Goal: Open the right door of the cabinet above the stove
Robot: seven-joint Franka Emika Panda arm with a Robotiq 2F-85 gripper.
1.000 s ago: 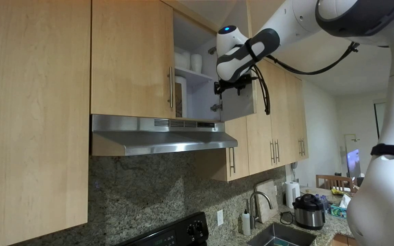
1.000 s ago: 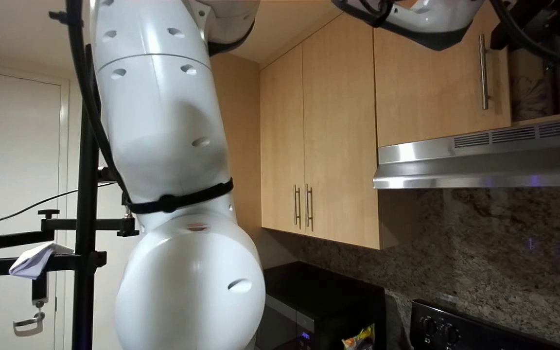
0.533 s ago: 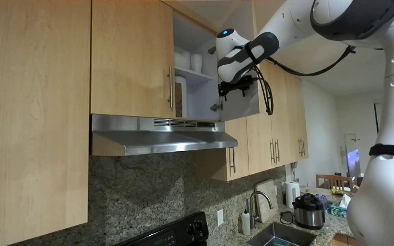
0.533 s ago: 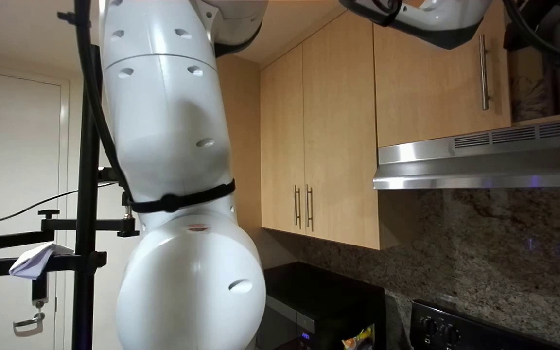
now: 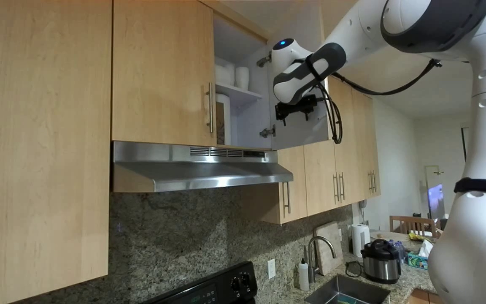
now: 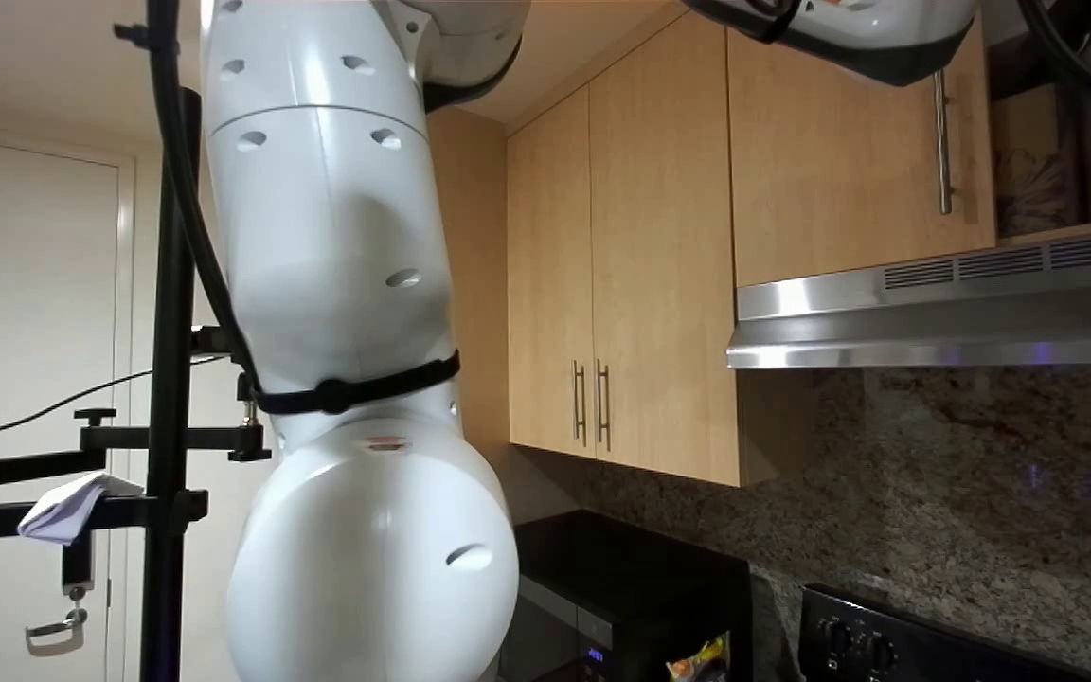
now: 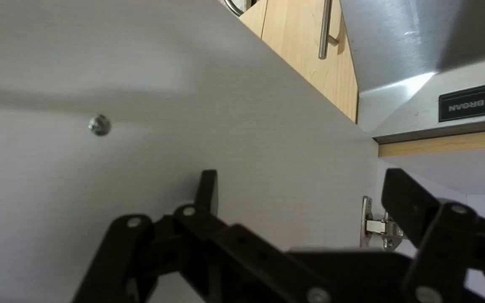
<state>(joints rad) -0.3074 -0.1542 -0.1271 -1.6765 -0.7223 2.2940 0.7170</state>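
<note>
While hovering near the cabinet [image 5: 249, 120], holds the hand [image 7: 302, 181] unclenched with fingers [image 7: 406, 200] well apart; has the right door [image 7: 162, 139] standing open, showing a white inner face, just beyond the hand, cannot tell whether touching; below the hand, has the range hood [image 5: 203, 169] and the stove [image 5: 225, 283]

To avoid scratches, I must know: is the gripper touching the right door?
Cannot tell. In the wrist view, one finger of the gripper overlaps the white inside of the right door, with shadow near its tip, but neither contact nor gap shows plainly.
</note>
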